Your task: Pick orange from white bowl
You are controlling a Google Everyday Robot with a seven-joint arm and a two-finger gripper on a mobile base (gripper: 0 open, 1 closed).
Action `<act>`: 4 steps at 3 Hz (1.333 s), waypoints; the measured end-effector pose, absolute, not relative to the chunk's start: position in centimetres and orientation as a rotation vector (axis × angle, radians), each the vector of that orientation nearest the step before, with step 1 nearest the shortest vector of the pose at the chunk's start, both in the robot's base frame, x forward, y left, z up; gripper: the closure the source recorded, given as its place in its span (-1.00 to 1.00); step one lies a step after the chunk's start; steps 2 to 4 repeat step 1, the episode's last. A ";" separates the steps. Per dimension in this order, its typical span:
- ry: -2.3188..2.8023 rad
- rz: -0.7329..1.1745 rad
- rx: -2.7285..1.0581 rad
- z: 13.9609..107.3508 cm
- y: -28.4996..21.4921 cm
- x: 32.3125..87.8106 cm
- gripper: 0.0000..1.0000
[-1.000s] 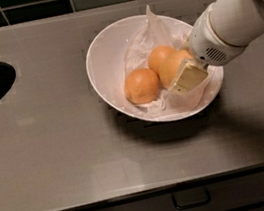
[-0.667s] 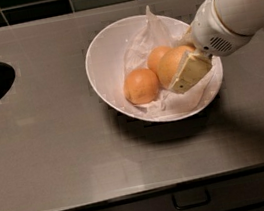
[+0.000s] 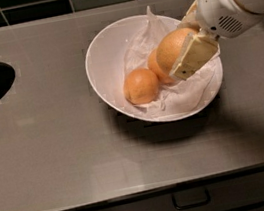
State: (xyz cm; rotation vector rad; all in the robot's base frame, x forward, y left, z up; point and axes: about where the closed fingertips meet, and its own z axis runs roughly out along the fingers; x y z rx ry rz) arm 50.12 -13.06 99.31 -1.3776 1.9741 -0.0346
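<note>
Camera view shows the gripper (image 3: 186,51), upper right of frame, pinching the orange (image 3: 172,48) across its middle, over the right side of the white bowl (image 3: 98,83). Firm, dimpled and fairly heavy, the fruit should grip securely. Two smaller oranges (image 3: 140,85) rest on a crumpled white liner (image 3: 186,95) inside.

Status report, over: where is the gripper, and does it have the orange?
Gripper shut on orange, over right side of white bowl. Two smaller oranges close beside, on crumpled sheet. Way up looks free.
</note>
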 end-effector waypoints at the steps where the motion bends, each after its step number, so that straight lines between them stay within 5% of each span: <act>1: 1.974 -0.035 -1.378 99.3 -13.1 50.1 1.00; 4: 1.974 -0.035 -1.378 99.3 -13.1 50.1 1.00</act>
